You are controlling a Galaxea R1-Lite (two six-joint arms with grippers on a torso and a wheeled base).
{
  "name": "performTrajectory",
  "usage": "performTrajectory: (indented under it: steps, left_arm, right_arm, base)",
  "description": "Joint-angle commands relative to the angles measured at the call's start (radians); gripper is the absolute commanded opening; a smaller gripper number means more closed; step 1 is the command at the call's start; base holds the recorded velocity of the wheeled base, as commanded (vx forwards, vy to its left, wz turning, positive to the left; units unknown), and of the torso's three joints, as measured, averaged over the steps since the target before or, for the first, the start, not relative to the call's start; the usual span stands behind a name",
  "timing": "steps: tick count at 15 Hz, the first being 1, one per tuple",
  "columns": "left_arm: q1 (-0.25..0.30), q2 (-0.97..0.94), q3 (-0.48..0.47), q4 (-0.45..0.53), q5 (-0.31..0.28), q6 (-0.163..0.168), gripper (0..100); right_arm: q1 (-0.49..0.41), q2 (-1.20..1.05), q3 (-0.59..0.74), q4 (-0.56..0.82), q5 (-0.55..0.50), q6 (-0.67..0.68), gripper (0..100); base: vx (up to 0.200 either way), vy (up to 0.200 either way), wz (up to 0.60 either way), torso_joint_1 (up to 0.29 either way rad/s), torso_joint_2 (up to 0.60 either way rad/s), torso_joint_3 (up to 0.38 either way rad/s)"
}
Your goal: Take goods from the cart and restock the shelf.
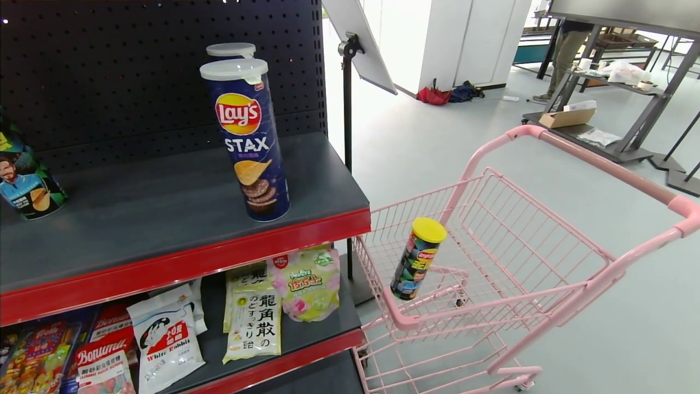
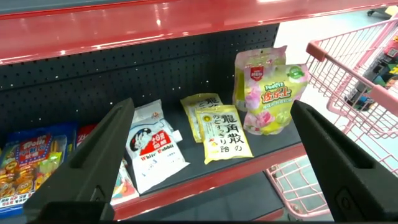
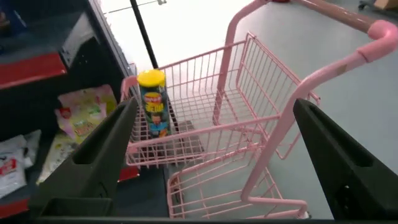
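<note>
A chip can with a yellow lid (image 1: 417,258) (image 3: 153,102) leans upright in the near left corner of the pink cart (image 1: 547,257) (image 3: 267,106) (image 2: 348,74). On the upper shelf (image 1: 164,213) stand a tall blue chip can with a white lid (image 1: 247,139), a second white-lidded can behind it (image 1: 231,50), and a dark can at the far left (image 1: 24,175). My left gripper (image 2: 211,168) is open in front of the lower shelf. My right gripper (image 3: 214,162) is open in front of the cart, apart from the yellow-lidded can.
The lower shelf (image 1: 306,339) (image 2: 249,162) holds snack bags: a white one (image 1: 167,339) (image 2: 152,146), a yellow one (image 1: 252,317) (image 2: 224,132), a green-pink one (image 1: 309,284) (image 2: 270,96), and red packs at the left. A stand pole (image 1: 346,142) rises between shelf and cart. Open floor lies right of the cart.
</note>
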Motion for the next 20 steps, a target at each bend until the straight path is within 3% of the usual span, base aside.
performTrajectory:
  steps: [1,4,6,9,15,20]
  left_arm:
    - [0.0,0.001,0.0,0.0,0.0,0.0,100]
    - [0.0,0.001,0.0,0.0,0.002,0.002,100]
    - [0.0,0.001,0.0,0.0,0.0,0.002,100]
    - [0.0,0.001,0.0,0.0,0.002,0.003,100]
    - [0.0,0.001,0.0,0.0,0.0,0.003,100]
    - [0.0,0.001,0.0,0.0,0.002,0.002,100]
  right_arm:
    - [0.122,0.683,-0.318,-0.121,0.117,0.028,100]
    - [0.131,1.005,-0.218,-0.42,0.221,0.011,100]
    - [0.131,1.242,-0.139,-0.65,0.226,0.003,100]
    - [0.154,1.466,-0.131,-0.86,0.221,0.002,100]
    - [0.292,1.569,-0.158,-0.894,0.218,0.002,100]
    - [0.295,1.684,-0.27,-0.897,0.215,0.002,100]
  base:
    - [0.0,0.0,0.0,0.0,0.0,0.0]
    - [0.0,0.0,0.0,0.0,0.0,0.0]
    - [0.0,0.0,0.0,0.0,0.0,0.0]
    - [0.0,0.0,0.0,0.0,0.0,0.0]
    - [0.0,0.0,0.0,0.0,0.0,0.0]
    - [0.0,0.0,0.0,0.0,0.0,0.0]
